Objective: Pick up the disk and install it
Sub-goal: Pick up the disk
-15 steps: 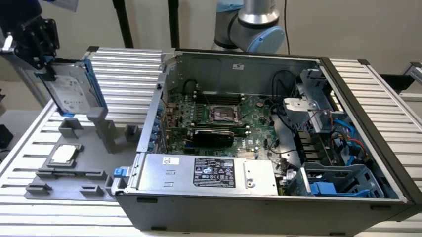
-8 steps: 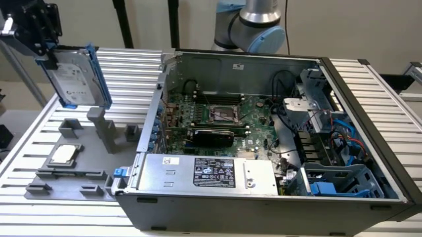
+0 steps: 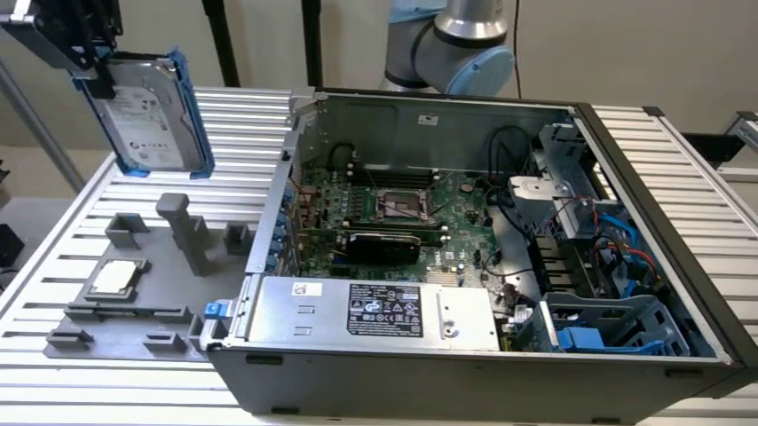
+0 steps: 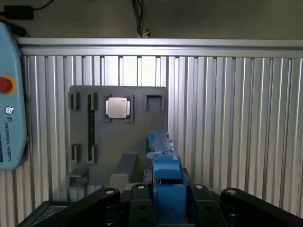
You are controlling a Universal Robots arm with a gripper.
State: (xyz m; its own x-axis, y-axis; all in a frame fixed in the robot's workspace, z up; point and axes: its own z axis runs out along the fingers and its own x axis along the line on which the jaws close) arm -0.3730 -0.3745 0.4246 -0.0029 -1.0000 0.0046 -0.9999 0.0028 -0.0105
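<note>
The disk [image 3: 148, 111], a silver-grey hard drive with a white label in a blue carrier, hangs upright in the air at the exterior view's upper left. My gripper [image 3: 98, 64] is shut on its top edge. It hangs above the grey fixture plate [image 3: 130, 306], well apart from the open computer case [image 3: 474, 240]. In the wrist view the disk's blue carrier edge [image 4: 163, 165] runs out from between my gripper's [image 4: 165, 205] black fingers, with the fixture plate [image 4: 118, 137] far below it.
A small square processor chip [image 3: 115, 277] [image 4: 118, 108] sits in a pocket of the fixture plate. Inside the case, blue drive bays [image 3: 604, 328] sit at the exterior view's lower right. A teach pendant [image 4: 9, 94] lies on the slatted aluminium table [image 4: 236, 118].
</note>
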